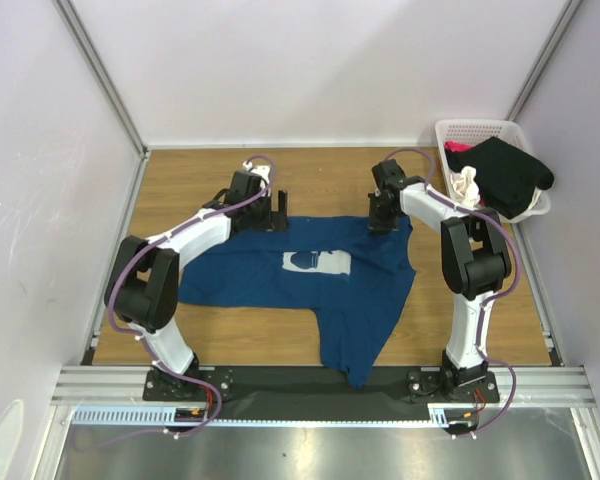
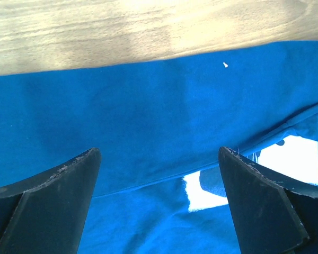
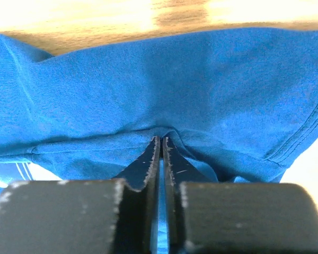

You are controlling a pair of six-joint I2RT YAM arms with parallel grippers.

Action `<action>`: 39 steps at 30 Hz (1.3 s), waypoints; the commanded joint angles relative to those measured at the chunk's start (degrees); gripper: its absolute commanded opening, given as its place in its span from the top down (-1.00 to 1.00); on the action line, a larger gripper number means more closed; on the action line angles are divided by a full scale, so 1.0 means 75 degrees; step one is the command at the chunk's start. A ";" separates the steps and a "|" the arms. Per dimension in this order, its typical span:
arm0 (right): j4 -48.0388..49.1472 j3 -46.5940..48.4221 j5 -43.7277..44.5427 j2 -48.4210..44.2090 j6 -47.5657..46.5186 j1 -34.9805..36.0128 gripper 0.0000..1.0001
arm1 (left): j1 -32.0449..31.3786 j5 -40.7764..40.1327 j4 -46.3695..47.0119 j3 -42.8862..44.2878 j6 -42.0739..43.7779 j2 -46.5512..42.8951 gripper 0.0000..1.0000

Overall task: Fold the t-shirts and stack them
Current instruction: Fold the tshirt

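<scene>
**A:** We open on the wooden counter (image 1: 230,340), boxed in by pale walls. Sprawled right across its middle is the dark blue t-shirt (image 1: 270,285).

**B:** It lies mostly flat and print side up. One long flap runs down toward the near edge, between the two arm bases.

**A:** Over in the far right corner, the white lattice basket (image 1: 480,130) sits against the wall. A black t-shirt (image 1: 510,175) is heaped over its rim, and a cream cloth (image 1: 467,185) hangs out on the side facing the arms. We also catch a scrap of pink cloth (image 1: 458,148) inside.

**B:** Back on the blue one, the white square print (image 1: 317,262) sits near the shirt's middle, between the two arms.

**A:** Now the left claw (image 2: 159,159). Through its wrist camera we see the fingers (image 2: 58,196) spread wide, with blue cloth below the gap and nothing caught between them.

**B:** It hangs over the shirt's far edge, with bare wood just beyond and a corner of the print at the lower right. We cannot tell whether the tips touch the cloth.

**A:** The right claw (image 3: 162,140) is a different story. Its fingers are drawn almost together, leaving only a thin slit. The tips are buried in a ridge of blue cloth, and creases fan out from them.

**B:** We call that a pinch a little inside the shirt's far edge, up by its right corner.

**A:** Smallest of all is a white speck (image 2: 225,64) on the blue cloth near the wood.
</scene>
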 commanded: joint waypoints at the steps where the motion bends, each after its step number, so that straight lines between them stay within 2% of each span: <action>1: -0.0132 0.0286 0.0182 -0.0133 0.0067 0.0064 0.92 | -0.0079 -0.0199 0.0010 0.0075 0.0161 -0.0491 -0.99; 3: -0.0190 0.0252 0.0182 -0.0274 0.0126 0.0088 1.00 | -0.0079 -0.0200 0.0010 0.0075 0.0161 -0.0503 -0.99; 12: -0.0507 -0.0368 0.0182 -0.1504 0.0547 0.0556 1.00 | -0.0079 -0.0422 -0.0084 0.0075 0.0137 -0.0596 -1.00; 25: -0.0753 -0.1494 -0.0029 -0.2360 0.1344 0.1880 1.00 | -0.0079 -0.0387 -0.0072 -0.0441 0.0114 -0.1064 -1.00; 31: -0.0320 -0.1752 -0.0800 -0.2724 0.1391 0.2525 0.98 | -0.0079 -0.0328 0.0010 -0.0839 0.0102 -0.1369 -1.00; 33: -0.0377 -0.1764 -0.0861 -0.2689 0.1450 0.2665 0.55 | -0.0079 -0.0352 0.0022 -0.0979 0.0102 -0.1440 -0.99; 34: -0.0448 -0.1764 -0.0780 -0.2689 0.1450 0.2712 0.26 | -0.0079 -0.0363 0.0022 -0.1026 0.0114 -0.1475 -1.00; 35: -0.0530 -0.1764 -0.0732 -0.2759 0.1485 0.2748 -0.23 | -0.0079 -0.0352 0.0022 -0.1062 0.0114 -0.1557 -1.00; 37: -0.0729 -0.1753 -0.0476 -0.2911 0.1520 0.2748 -0.56 | -0.0079 -0.0352 0.0033 -0.1156 0.0114 -0.1627 -1.00; 38: -0.0834 -0.1741 -0.0370 -0.3120 0.1544 0.2736 -0.65 | -0.0079 -0.0352 0.0033 -0.1214 0.0102 -0.1674 -1.00; 39: -0.0905 -0.1648 -0.0288 -0.3204 0.1567 0.2702 -0.65 | -0.0079 -0.0363 0.0010 -0.1226 0.0079 -0.1686 -1.00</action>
